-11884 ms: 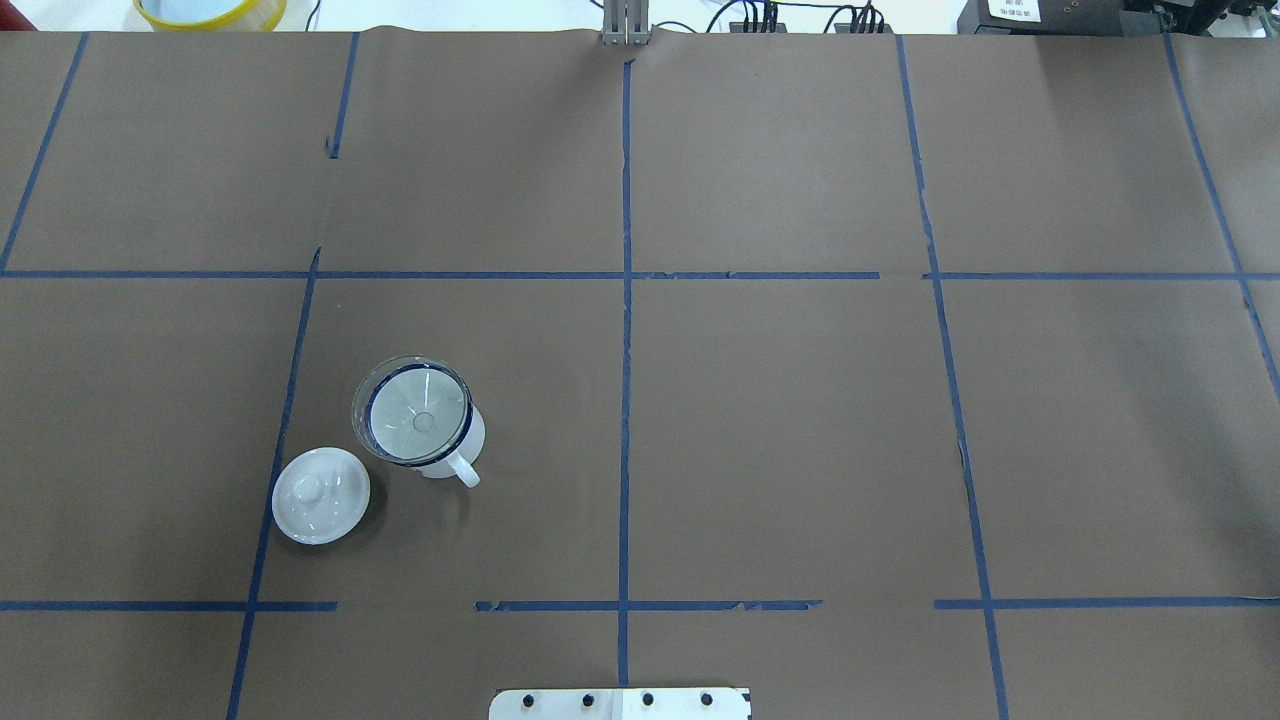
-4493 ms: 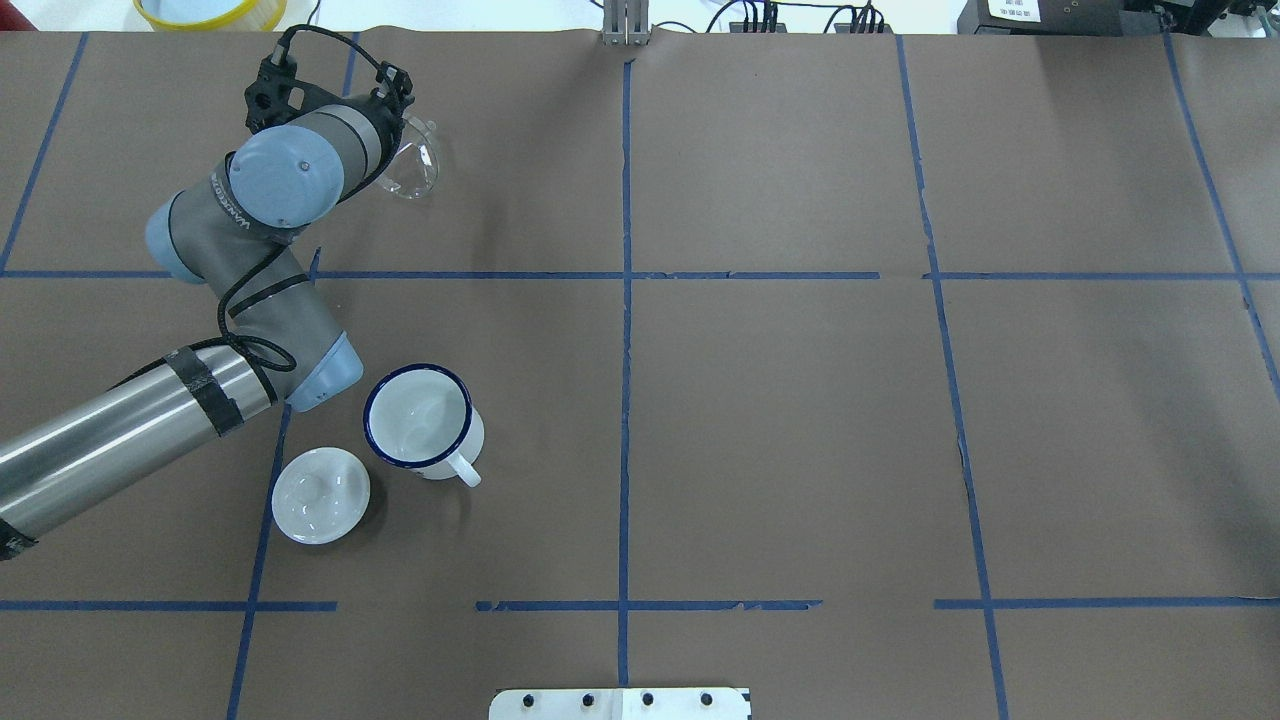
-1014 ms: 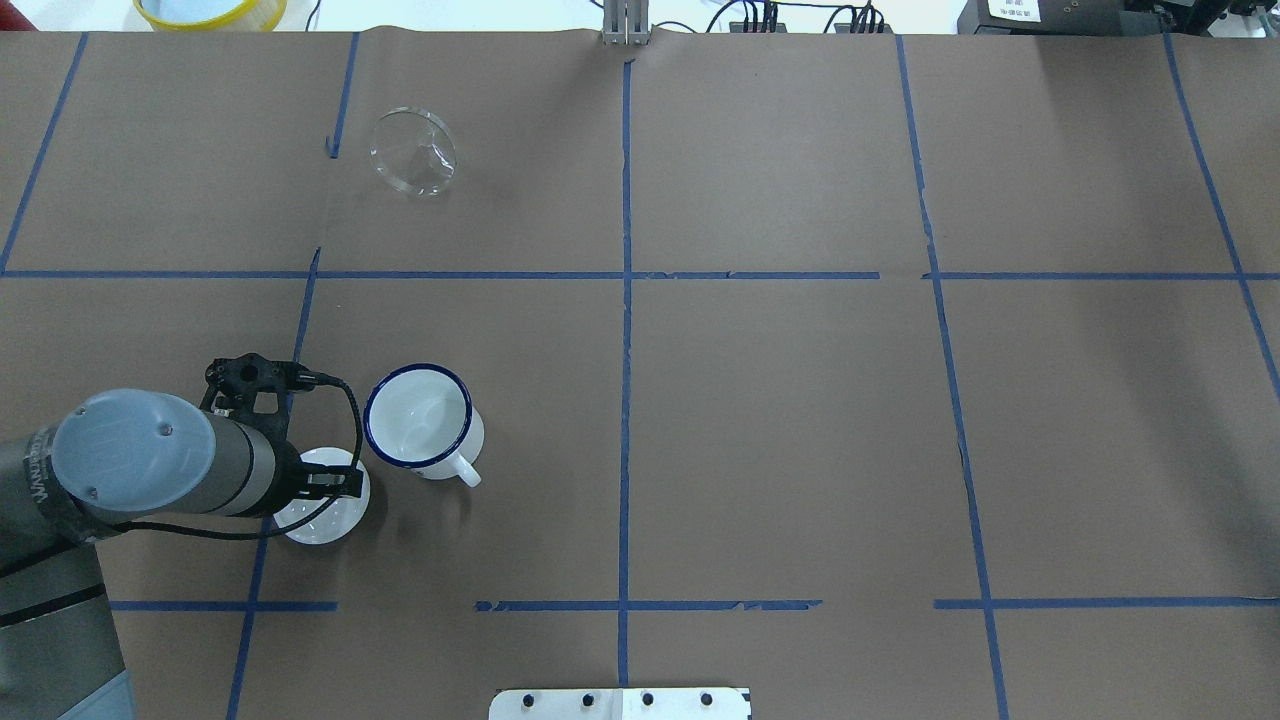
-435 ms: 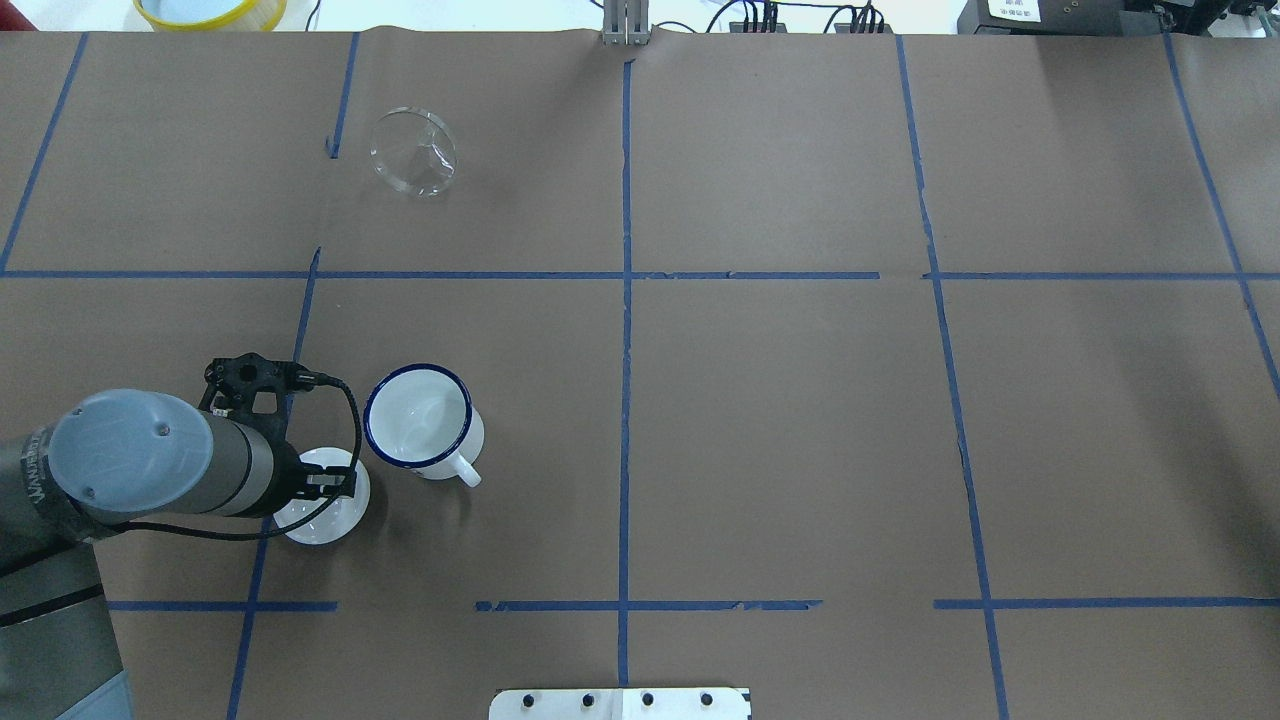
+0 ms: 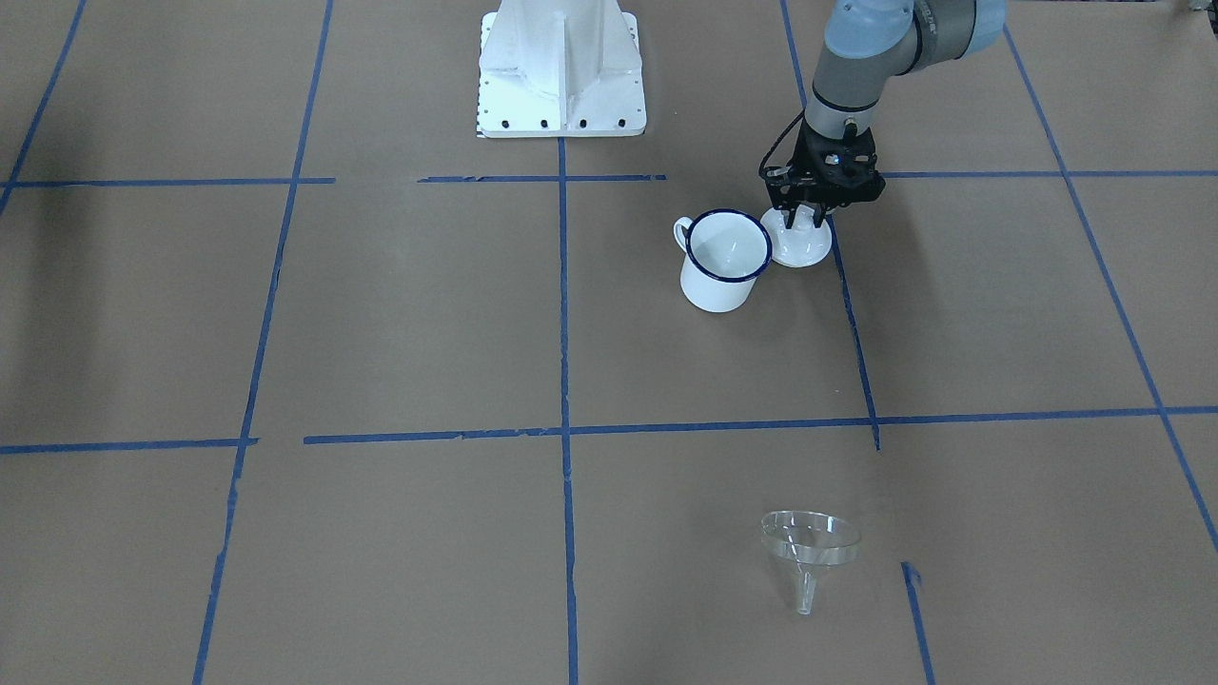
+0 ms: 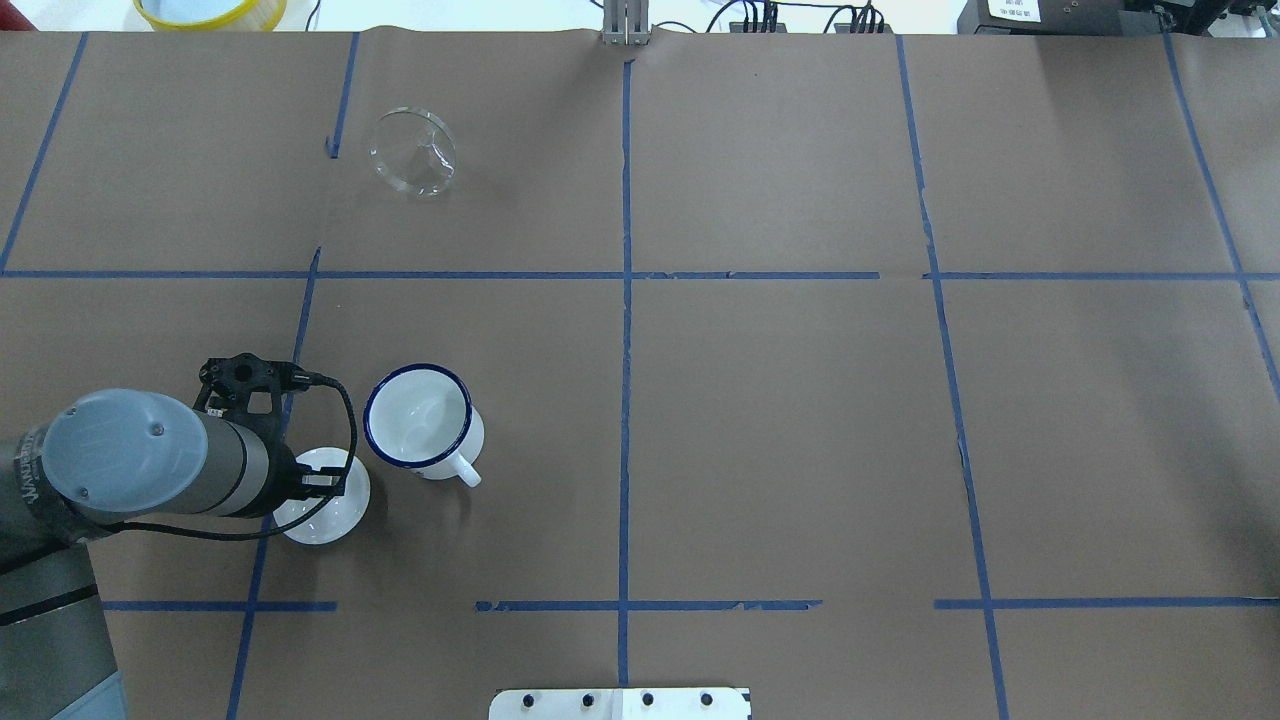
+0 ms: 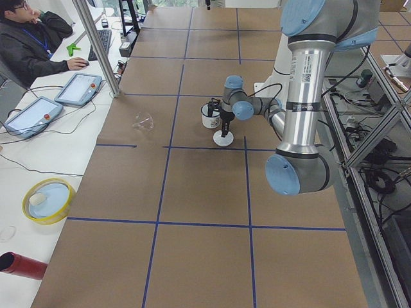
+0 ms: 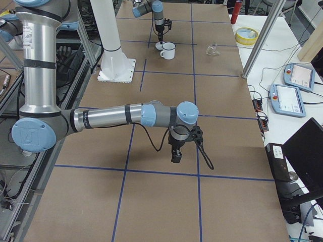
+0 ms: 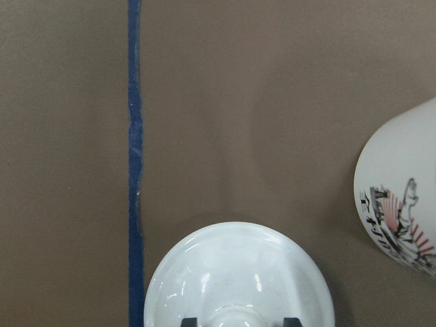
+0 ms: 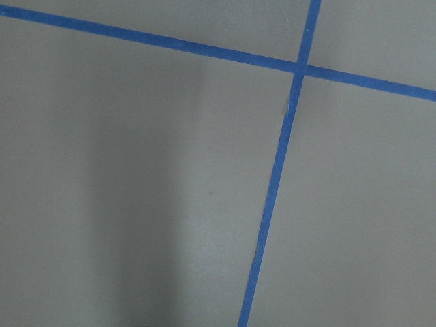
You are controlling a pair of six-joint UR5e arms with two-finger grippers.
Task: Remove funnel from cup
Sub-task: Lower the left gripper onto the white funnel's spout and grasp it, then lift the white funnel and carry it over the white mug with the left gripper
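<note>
The clear funnel (image 6: 413,165) lies on its side on the brown table cover at the far left, well apart from the cup; it also shows in the front view (image 5: 809,547). The white cup with a dark blue rim (image 6: 420,420) stands upright and empty (image 5: 723,271). My left gripper (image 6: 325,485) hangs low over a white domed lid (image 6: 330,515) next to the cup, closing, with a finger on each side of the knob (image 9: 240,320). My right gripper (image 8: 176,156) hovers over bare table far from the cup; I cannot tell whether it is open or shut.
A yellow-rimmed bowl (image 6: 205,10) sits beyond the table's far left edge. The robot's white base plate (image 5: 561,67) stands at the near edge. An operator (image 7: 32,38) and tablets are on the far side. Blue tape lines grid the cover.
The funnel sat in the cup, then my left gripper carried it to the far left and let go. The gripper came back over the lid; in the last second it barely shifted.
</note>
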